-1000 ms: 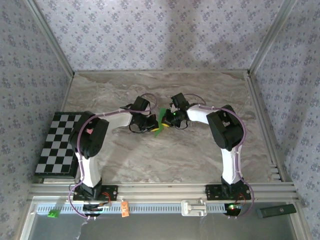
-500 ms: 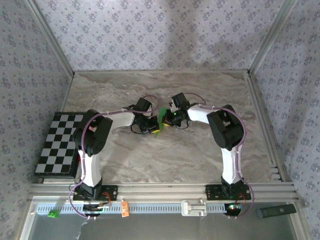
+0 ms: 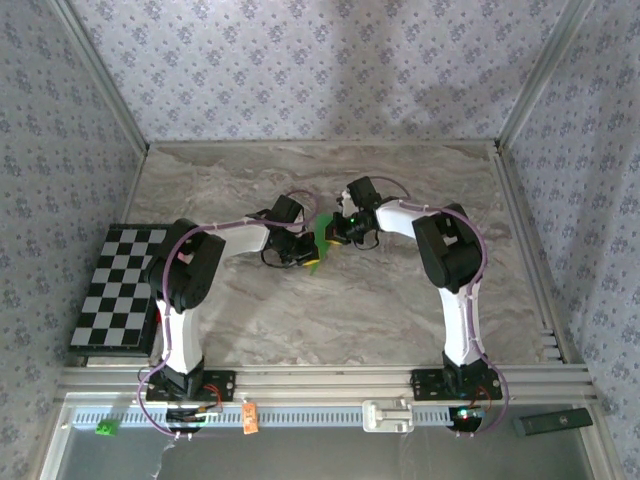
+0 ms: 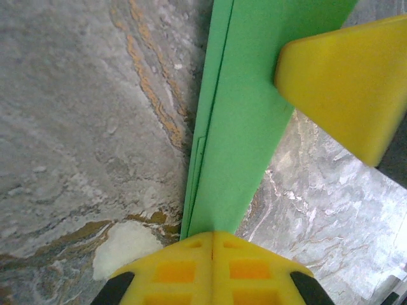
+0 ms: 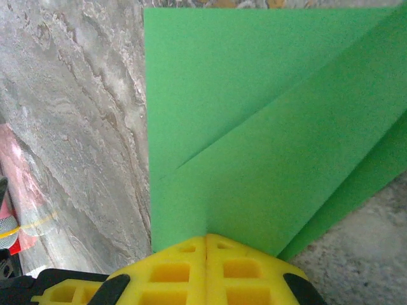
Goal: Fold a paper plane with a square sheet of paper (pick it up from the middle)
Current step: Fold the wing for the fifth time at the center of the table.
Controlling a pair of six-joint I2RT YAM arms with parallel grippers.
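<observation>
It was a robot lab's test cell: a marble-patterned table (image 3: 380,310) boxed by floral-papered walls (image 3: 300,70), aluminium framing (image 3: 330,378) along the frame's bottom, and a checkered board (image 3: 115,290) at centre left.

- Worktop (image 3: 330,320): grey-beige marble-patterned slab, closed in by patterned walls at its far, left and right edges.
- Checkered board (image 3: 115,285): black and white, lying flat along the left edge, toward the near-left corner.
- Aluminium rail (image 3: 320,382): runs the whole near edge; the left arm base (image 3: 185,383) and the right arm base (image 3: 462,382) are bolted to it, one toward each near corner.
- Square sheet of paper (image 3: 321,238): bright green, creased, at the worktop's middle; its edge runs close along the marble, contact not discernible.
- Pale patch (image 4: 127,248): a whitish mark in the marble, just beside the sheet's edge.
- Lower ledge beyond the near edge: small green cube (image 3: 104,428) at its left end, orange tag (image 3: 250,418), white clip (image 3: 385,414), dark bar (image 3: 552,422) at its right end.
</observation>
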